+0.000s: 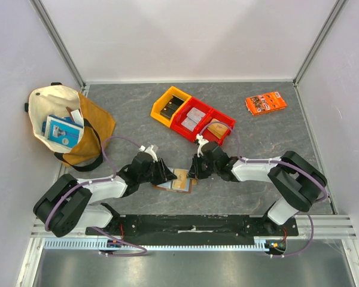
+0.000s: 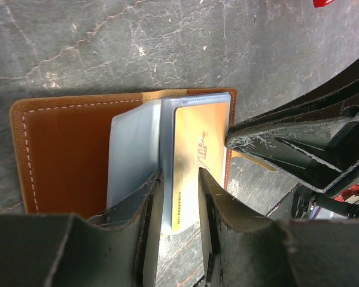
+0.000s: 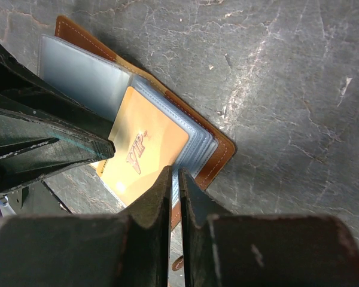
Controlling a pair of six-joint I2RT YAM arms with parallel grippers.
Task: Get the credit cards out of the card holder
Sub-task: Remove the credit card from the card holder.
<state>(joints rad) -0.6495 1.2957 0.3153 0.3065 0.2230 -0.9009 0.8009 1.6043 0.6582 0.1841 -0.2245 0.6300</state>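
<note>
Left wrist view: the left fingers (image 2: 221, 227) sit a bit spread, straddling the 6 o'clock end of the gold VIP card (image 2: 197, 149), not really clamping it. The right fingers (image 3: 149, 209) are pressed almost together at the plastic sleeve (image 3: 198, 143) edge; can't tell if they've caught anything. The card holder (image 2: 66, 155) lies open on the tabletop (image 2: 107, 48), 6 o'clock of the red bins (image 1: 200, 119). Looks like the pull-out step. Next up, I'd guess: pinch that card and slide it free while the other side holds the wallet down.

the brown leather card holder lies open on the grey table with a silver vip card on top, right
Not quite: the flat VIP card atop the open brown leather card holder is orange-gold, not silver, as the left wrist view shows. The rest holds.
</note>
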